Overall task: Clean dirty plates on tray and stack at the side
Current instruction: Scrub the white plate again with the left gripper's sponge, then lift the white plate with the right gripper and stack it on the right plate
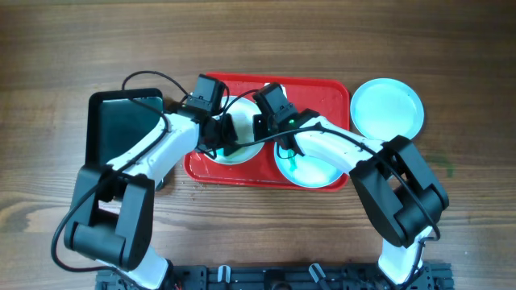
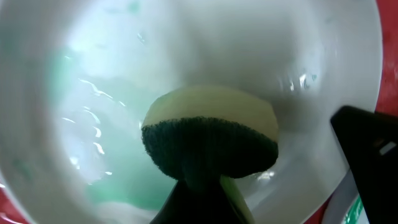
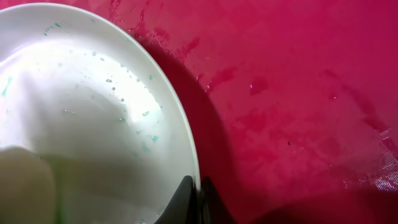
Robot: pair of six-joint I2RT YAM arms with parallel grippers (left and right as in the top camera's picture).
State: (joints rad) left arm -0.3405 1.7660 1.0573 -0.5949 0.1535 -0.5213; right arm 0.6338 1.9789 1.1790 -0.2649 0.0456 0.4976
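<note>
A wooden table with a brown grain running across it fills the overhead view; on it, just beside the left end of the red tray, lies a smaller glossy black tray with rounded corners and a raised rim, its surface catching pale reflections; far off to the right a small greenish mark shows on the bare wood; the left wrist view shows a sponge, pale yellow foam above, dark green scouring layer below, its edge curved.

overhead: top-down, far, whole red plastic tray
L wrist: v. close, down into round white plate
R wrist: v. close, same plate's rim
</note>
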